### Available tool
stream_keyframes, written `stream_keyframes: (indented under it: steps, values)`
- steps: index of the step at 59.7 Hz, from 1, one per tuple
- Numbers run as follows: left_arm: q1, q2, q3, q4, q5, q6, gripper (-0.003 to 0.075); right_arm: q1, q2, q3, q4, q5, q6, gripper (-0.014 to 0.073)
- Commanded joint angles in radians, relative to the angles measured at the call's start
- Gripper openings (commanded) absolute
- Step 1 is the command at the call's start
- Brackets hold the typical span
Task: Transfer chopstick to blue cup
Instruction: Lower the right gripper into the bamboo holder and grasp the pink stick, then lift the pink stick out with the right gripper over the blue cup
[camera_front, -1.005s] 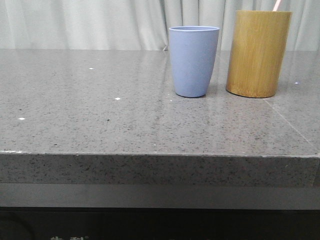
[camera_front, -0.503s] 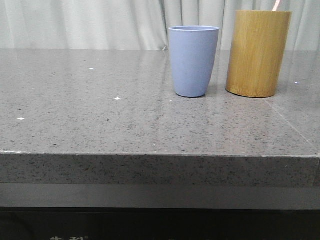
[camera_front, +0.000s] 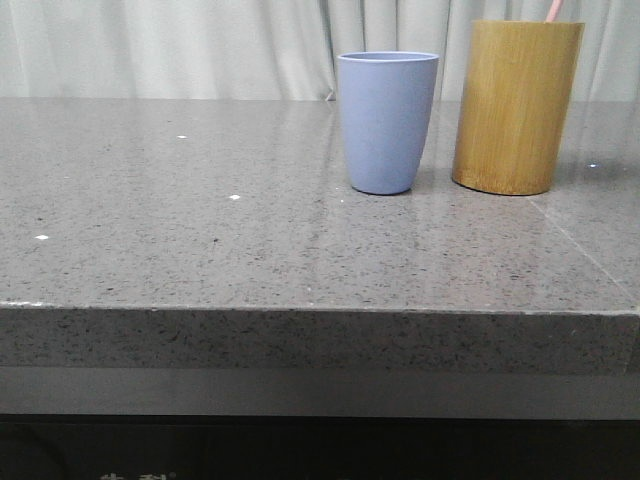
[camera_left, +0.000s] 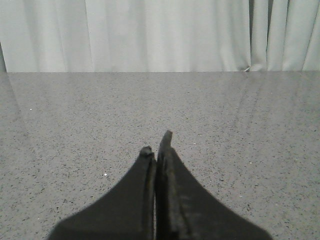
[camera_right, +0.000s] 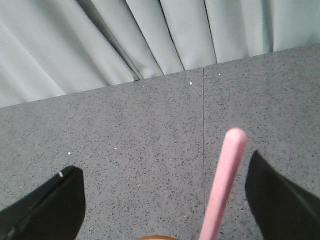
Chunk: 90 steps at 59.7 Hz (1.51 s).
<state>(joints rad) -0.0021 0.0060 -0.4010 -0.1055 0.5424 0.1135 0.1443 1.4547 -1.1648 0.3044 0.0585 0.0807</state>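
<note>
The blue cup (camera_front: 388, 120) stands upright at the back of the grey table, just left of a taller bamboo cylinder (camera_front: 517, 105). The pale pink chopstick (camera_front: 553, 9) pokes out of the cylinder's top. In the right wrist view the chopstick (camera_right: 223, 182) rises between the fingers of my open right gripper (camera_right: 165, 177), nearer one finger and touching neither. A sliver of the cylinder's brown rim (camera_right: 157, 237) shows below it. My left gripper (camera_left: 157, 142) is shut on nothing and hovers over bare table.
The speckled grey table (camera_front: 200, 220) stretches wide to the left of the cup, with its front edge (camera_front: 300, 310) near the camera. Pale curtains (camera_front: 180, 45) hang behind the table. A seam (camera_right: 203, 130) runs across the tabletop.
The chopstick's tip above the bamboo cylinder has shifted very slightly. The blue cup and the cylinder stand where they were.
</note>
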Motion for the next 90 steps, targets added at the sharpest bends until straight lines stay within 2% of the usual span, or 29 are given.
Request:
stream_keyframes:
  steps: [1,15,33,41,51,59,65,80,90]
  values:
    - [-0.006,0.013,-0.023,-0.011,-0.085,0.001,-0.0019,-0.001,-0.028,-0.038,0.006,-0.089,-0.004,0.0654]
    - [-0.006,0.013,-0.023,-0.011,-0.086,0.001,-0.0019,-0.001,0.022,-0.038,0.006,-0.204,-0.004,0.0654]
    - [-0.006,0.013,-0.023,-0.011,-0.086,0.001,-0.0019,-0.001,0.039,-0.038,0.006,-0.267,-0.004,0.0635]
    - [-0.006,0.013,-0.023,-0.011,-0.086,0.001,-0.0019,-0.001,0.039,-0.038,0.006,-0.268,-0.004,0.0474]
    - [-0.006,0.013,-0.023,-0.011,-0.086,0.001,-0.0019,-0.001,0.039,-0.038,0.006,-0.266,-0.004,0.0178]
    - [-0.006,0.013,-0.023,-0.011,-0.086,0.001,-0.0019,-0.001,0.039,-0.038,0.006,-0.269,-0.004,-0.0006]
    - [-0.006,0.013,-0.023,-0.011,-0.086,0.001,-0.0019,-0.001,0.039,-0.038,0.006,-0.281,-0.004,-0.0055]
    - [-0.006,0.013,-0.023,-0.011,-0.086,0.001,-0.0019,0.004,0.015,-0.038,0.002,-0.357,-0.004,-0.0058]
    - [-0.006,0.013,-0.023,-0.011,-0.086,0.001,-0.0019,0.023,-0.047,-0.038,-0.107,-0.410,-0.004,-0.0058]
